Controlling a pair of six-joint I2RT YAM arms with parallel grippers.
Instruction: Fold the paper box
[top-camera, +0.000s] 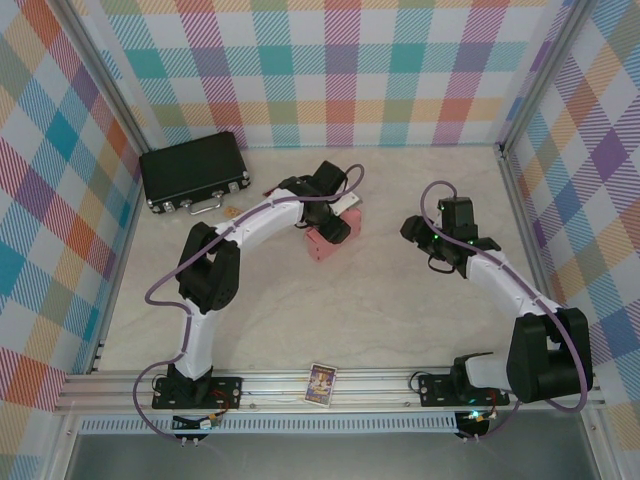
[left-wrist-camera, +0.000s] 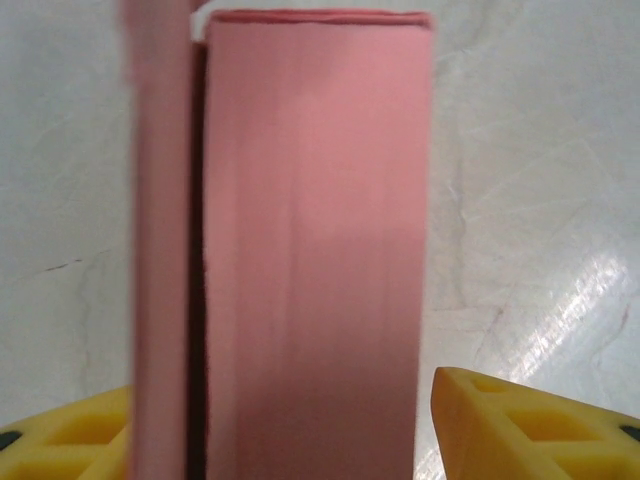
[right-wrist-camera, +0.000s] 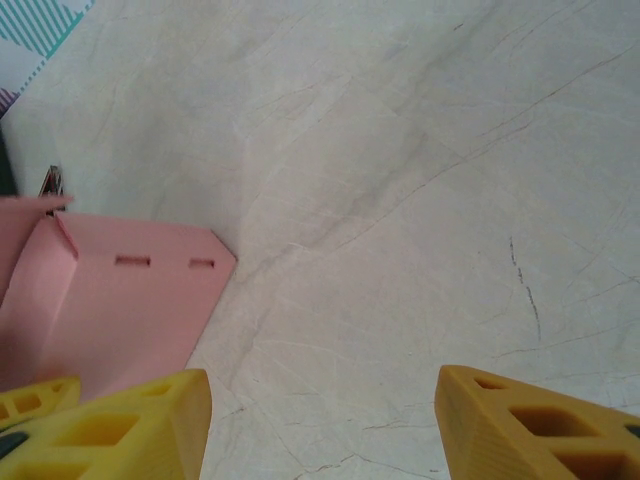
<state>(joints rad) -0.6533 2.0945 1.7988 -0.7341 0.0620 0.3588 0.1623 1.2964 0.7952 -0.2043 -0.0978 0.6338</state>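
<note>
At the middle of the worktop (top-camera: 380, 300) the paper box (left-wrist-camera: 315, 250) lies between the fingers of the left end effector (left-wrist-camera: 290, 400), with its long axis pointing straight away along them. They do not pinch it yet. The right end effector (right-wrist-camera: 320, 385), moderately wide and empty, hangs farther off, to the right of the box.

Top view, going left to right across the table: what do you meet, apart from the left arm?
black case → paper box → right gripper

black case (top-camera: 194, 172) blocking far-left corner, paper box (top-camera: 318, 246) mid-table, tabletop (top-camera: 390, 320) mostly free elsewhere
</note>
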